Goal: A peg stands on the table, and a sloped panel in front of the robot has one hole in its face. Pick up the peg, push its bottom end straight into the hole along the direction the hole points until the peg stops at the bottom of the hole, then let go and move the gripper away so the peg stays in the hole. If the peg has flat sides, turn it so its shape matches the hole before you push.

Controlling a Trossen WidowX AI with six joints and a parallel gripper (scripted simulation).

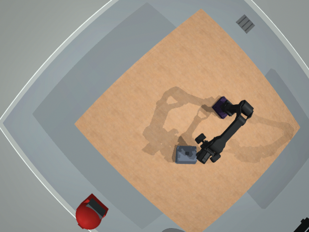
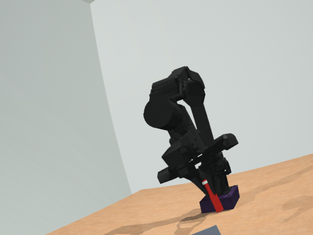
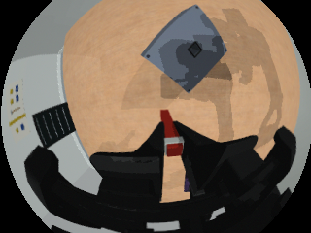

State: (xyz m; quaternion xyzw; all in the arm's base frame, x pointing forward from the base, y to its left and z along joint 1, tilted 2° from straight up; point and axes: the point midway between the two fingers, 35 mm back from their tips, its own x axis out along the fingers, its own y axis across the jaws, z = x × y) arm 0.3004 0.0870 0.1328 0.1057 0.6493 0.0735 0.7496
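Note:
The gripper [image 2: 211, 194] [image 3: 170, 127] is shut on the red peg [image 2: 216, 203] [image 3: 167, 120], which has a white band near its upper end. The peg slants in the exterior view, its free lower end reaching past the fingertips. The blue-grey panel block [image 1: 186, 159] [image 2: 208, 231] [image 3: 170, 39] stands on the table. Its square hole [image 1: 187, 153] [image 3: 194, 49] appears as a diamond in the wrist view. The peg is off the panel, its lower end short of the panel's near corner in the wrist view. The arm hides peg and fingertips in the top view.
The arm's purple base block [image 1: 218, 107] [image 2: 207, 207] [image 3: 187, 184] sits on the wooden table [image 1: 139, 99], behind the peg in the exterior view. Off the table are a red rounded object [image 1: 88, 215] and a dark slatted grille [image 1: 245, 23] [image 3: 53, 124].

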